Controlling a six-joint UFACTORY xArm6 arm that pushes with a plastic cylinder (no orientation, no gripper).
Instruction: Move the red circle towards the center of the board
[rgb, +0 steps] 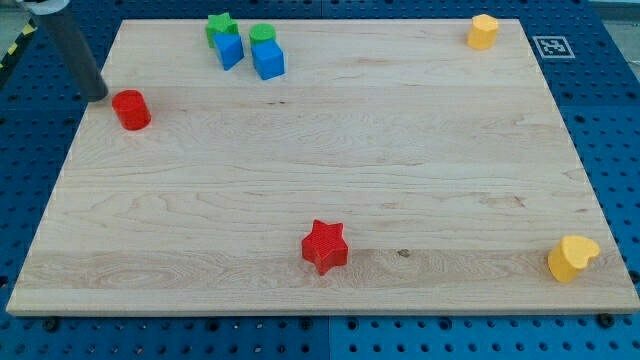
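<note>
Writing: none readable; a black-and-white square marker sits off the surface's top right corner.
Surface: pale wood board on a blue perforated bench.
Hand: none here; my tip ends a bare rod, just left of the red circle.
Red circle: near the view's left edge, well apart from the red star.

Pale wood board w/ visible grain fills most of my view, lying flat on the bench, a blue perforated plate w/ rows of small holes showing at all 4 edges. Black-and-white square marker sits on the blue plate just off the board's top-right corner. Yellow-black hazard stripe at view's top left. Light even, soft shadows.
</note>
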